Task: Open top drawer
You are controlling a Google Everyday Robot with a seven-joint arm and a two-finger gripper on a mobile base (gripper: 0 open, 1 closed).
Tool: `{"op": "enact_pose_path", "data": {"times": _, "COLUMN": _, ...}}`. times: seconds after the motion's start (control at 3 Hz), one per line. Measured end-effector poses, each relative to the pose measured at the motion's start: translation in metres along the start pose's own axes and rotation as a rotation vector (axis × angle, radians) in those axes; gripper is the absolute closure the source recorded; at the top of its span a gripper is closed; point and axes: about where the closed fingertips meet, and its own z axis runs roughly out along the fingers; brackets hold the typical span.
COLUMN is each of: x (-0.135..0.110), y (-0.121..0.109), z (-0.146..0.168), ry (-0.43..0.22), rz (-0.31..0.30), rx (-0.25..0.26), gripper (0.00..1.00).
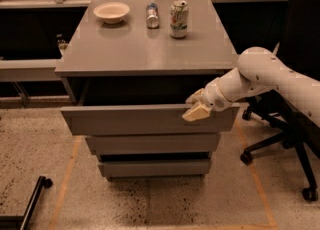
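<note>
The top drawer [130,120] is the wide matte-grey front under the cabinet top [145,49]. It stands pulled out some way towards me, with a dark gap behind its upper edge. My gripper [196,105], with cream fingers on a white arm reaching in from the right, sits on the right part of the drawer's upper edge. One finger [197,113] lies on the outside of the front panel and the other [194,95] sits behind it, and the gripper is still closing on the panel.
Two narrower drawer fronts [150,144] sit closed below. On the cabinet top stand a white bowl [111,12], a small bottle on its side [152,15] and a can [179,19]. A black office chair [295,74] stands close on the right. A black wheeled leg [30,201] lies at the lower left.
</note>
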Motion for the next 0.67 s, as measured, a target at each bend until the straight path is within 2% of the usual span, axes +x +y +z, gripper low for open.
{"op": "enact_pose_path", "data": {"times": 0.33, "x": 0.000, "y": 0.000, "z": 0.000, "ry": 0.000, "rz": 0.000, "rx": 0.000, "gripper": 0.87}}
{"op": "enact_pose_path", "data": {"times": 0.67, "x": 0.013, "y": 0.040, "z": -0.019, "ry": 0.057, "rz": 0.020, "rx": -0.050, "gripper": 0.88}}
